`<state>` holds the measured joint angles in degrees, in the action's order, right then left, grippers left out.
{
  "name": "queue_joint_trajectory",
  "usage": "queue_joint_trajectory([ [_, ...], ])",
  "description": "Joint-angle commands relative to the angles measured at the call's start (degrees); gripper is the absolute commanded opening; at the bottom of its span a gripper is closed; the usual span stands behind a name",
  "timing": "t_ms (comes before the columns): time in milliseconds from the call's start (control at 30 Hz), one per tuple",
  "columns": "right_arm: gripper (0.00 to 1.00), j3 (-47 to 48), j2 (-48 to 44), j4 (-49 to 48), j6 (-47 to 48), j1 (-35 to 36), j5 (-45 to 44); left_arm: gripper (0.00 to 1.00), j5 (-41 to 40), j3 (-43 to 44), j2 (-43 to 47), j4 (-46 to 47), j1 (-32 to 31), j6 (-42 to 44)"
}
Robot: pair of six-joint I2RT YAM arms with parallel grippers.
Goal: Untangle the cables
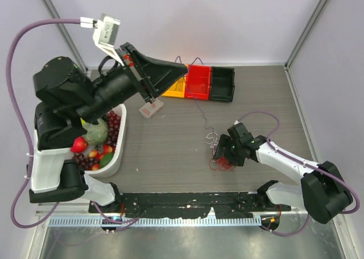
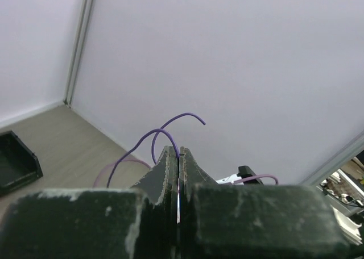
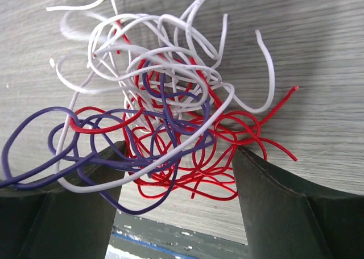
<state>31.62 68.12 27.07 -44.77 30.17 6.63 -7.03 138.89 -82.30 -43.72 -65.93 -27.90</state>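
Observation:
A tangle of thin red (image 3: 244,122), white (image 3: 170,71) and dark purple (image 3: 34,120) cables lies on the table, right of centre (image 1: 219,159). My right gripper (image 1: 220,154) is low over it and open. In the right wrist view the bundle's near part sits between the spread fingers of the right gripper (image 3: 179,151), and I cannot tell if they touch it. My left gripper (image 1: 183,70) is raised at the back and shut on the purple cable's end (image 2: 185,115). That cable runs down (image 1: 200,112) toward the tangle. The left gripper (image 2: 179,152) has its jaws pressed together.
A white basket (image 1: 116,157) of fruit stands at the left under the left arm. Yellow (image 1: 176,88), red (image 1: 199,80) and black (image 1: 224,83) bins line the back edge. A small white and red item (image 1: 151,108) lies near them. Walls enclose the table.

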Motion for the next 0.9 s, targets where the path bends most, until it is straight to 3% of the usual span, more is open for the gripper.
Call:
queue_joint_trajectory([
  [0,0.79,0.29,-2.20,3.07,-3.82,-1.51,-9.79,0.00,0.08,1.90,0.56,1.89,-0.07,4.69],
  [233,0.76,1.70,-3.51,12.83,-8.40,-8.45,-14.37,0.00,-5.10,10.16,1.09,-5.49,-0.08,8.65],
  [400,0.76,3.10,-5.45,16.34,-7.96,-13.21,-16.90,0.00,-7.21,1.84,7.76,-0.84,-0.16,9.35],
  [567,0.79,6.17,-2.73,18.28,-8.57,-13.83,-19.90,0.00,-7.39,4.55,7.51,-6.63,-0.07,14.44],
  [700,0.81,7.58,-2.02,18.19,-8.40,-13.83,-20.86,0.00,-5.72,-1.33,9.88,-5.67,-0.16,15.77],
  [867,0.82,8.90,-1.85,19.16,-8.40,-15.75,-23.42,0.00,-8.53,5.32,9.27,-6.64,-0.16,14.98],
])
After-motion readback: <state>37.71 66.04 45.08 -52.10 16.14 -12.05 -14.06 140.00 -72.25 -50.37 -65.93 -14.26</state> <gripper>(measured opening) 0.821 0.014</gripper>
